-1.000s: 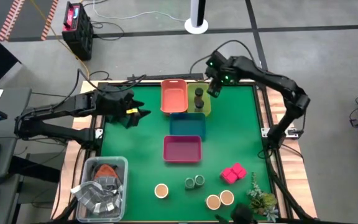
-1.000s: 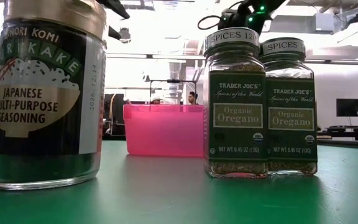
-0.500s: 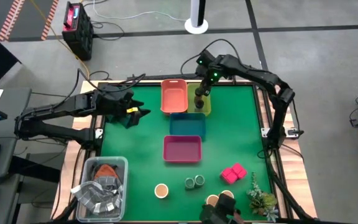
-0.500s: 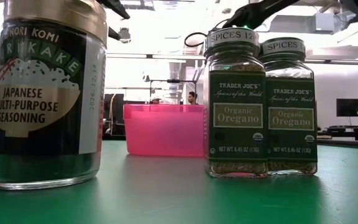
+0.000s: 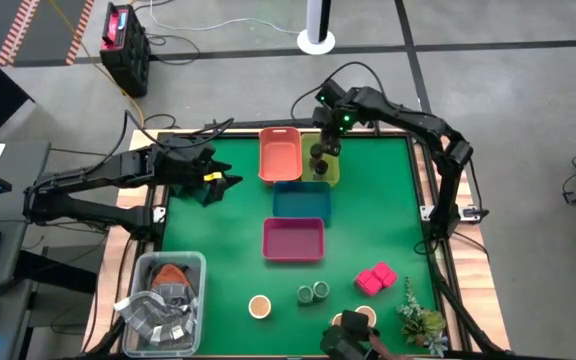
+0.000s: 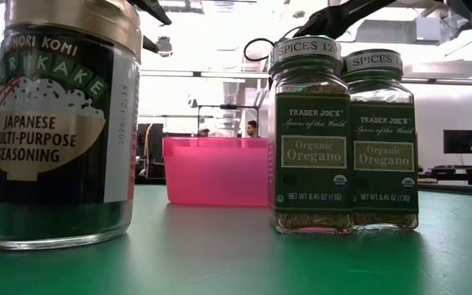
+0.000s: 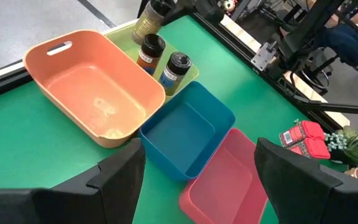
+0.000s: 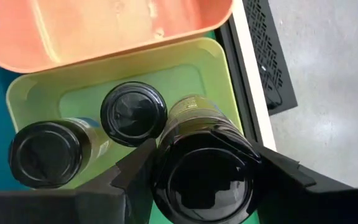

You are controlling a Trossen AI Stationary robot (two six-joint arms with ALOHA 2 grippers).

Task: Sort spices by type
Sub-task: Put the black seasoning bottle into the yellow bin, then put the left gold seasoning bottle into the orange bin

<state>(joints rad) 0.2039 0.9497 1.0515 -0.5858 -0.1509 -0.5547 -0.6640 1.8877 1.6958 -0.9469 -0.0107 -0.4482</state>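
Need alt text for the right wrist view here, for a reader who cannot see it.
The right gripper holds a dark-lidded jar over a yellow-green tray, seen from above between its two dark fingers. Two more dark-lidded jars stand upright in that tray, and an orange tray lies beside it.

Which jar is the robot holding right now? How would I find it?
Find the yellow-green tray at the far edge of the green table, beside the orange tray. Three dark-lidded jars are there. Two stand free in the tray; the held jar is the one squeezed between the right hand's dark fingers.
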